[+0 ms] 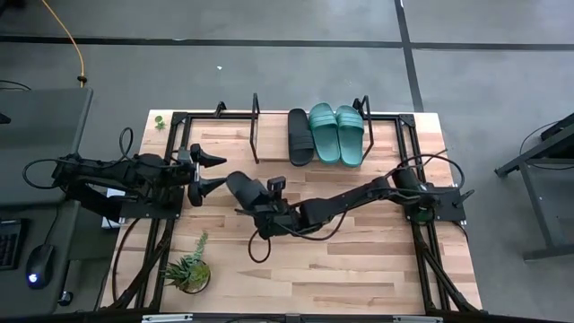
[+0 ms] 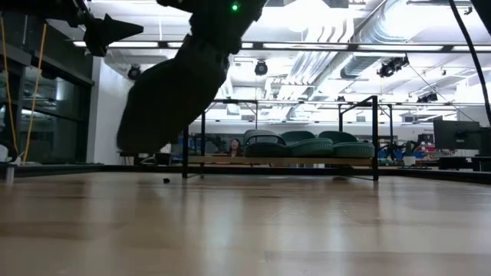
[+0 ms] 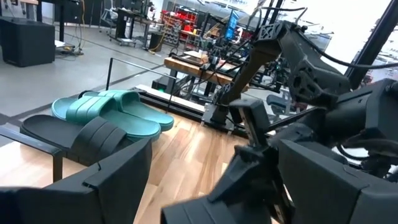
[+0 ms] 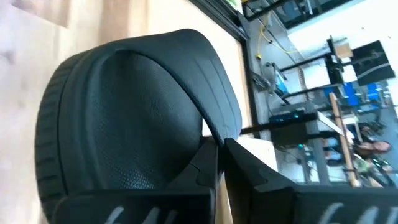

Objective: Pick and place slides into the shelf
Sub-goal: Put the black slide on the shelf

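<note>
My right gripper (image 1: pixel 266 205) reaches to the table's middle and is shut on one black slide (image 1: pixel 242 188), which hangs tilted in the low view (image 2: pixel 173 92). The shelf (image 1: pixel 273 144) stands at the far edge, a light board between two black wire brackets. On it lie another black slide (image 1: pixel 300 136) and two teal slides (image 1: pixel 336 135) side by side, soles down, also seen in the left wrist view (image 3: pixel 112 112). My left gripper (image 1: pixel 212 172) is open, just left of the held slide and touching nothing. My right gripper pinches the black slide between its two fingers at one end's rim (image 4: pixel 211 124), coming from the table's right side. The slide is lifted clear of the table and slants down from the fingers, with its free end (image 2: pixel 130 142) lowest.
A small potted plant (image 1: pixel 188 272) sits near the table's near-left corner. Black frame rails (image 1: pixel 166 224) run along the left and right sides. Bare wood lies between the arms and the shelf. A person (image 2: pixel 232 146) shows far behind the shelf.
</note>
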### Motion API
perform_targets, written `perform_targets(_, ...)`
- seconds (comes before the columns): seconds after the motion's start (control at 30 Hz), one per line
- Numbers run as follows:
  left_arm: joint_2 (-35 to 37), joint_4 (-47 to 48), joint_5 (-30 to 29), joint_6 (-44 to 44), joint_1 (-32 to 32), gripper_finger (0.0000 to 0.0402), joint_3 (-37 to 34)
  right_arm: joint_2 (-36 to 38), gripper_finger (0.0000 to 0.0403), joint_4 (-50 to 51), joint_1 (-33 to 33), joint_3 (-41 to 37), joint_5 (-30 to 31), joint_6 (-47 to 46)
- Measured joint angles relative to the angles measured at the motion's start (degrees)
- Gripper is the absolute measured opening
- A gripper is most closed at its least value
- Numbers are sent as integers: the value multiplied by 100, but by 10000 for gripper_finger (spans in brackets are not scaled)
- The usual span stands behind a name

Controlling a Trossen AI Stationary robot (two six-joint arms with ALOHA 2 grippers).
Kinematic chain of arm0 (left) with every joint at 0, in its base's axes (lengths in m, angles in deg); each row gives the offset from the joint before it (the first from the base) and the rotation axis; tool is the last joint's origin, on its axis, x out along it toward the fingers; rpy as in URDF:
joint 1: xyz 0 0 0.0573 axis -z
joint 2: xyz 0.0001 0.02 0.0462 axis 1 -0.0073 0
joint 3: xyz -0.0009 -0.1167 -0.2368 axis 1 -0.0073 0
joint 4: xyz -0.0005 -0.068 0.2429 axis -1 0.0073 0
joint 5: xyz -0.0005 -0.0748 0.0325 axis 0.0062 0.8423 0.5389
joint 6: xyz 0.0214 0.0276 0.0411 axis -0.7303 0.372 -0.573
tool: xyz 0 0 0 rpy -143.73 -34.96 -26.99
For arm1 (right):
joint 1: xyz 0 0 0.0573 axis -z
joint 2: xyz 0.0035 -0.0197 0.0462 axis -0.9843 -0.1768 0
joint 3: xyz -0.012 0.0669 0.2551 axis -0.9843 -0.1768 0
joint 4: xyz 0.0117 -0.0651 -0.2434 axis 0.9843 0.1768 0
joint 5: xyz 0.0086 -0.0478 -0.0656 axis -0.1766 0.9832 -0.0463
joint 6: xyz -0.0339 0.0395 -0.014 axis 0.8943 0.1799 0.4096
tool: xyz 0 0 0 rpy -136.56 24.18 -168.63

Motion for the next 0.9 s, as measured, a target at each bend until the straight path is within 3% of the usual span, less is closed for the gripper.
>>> perform_targets(0.9, 0, 100, -148, 4, 0, 328, 0, 846, 0, 738, -98, 4, 1573, -164)
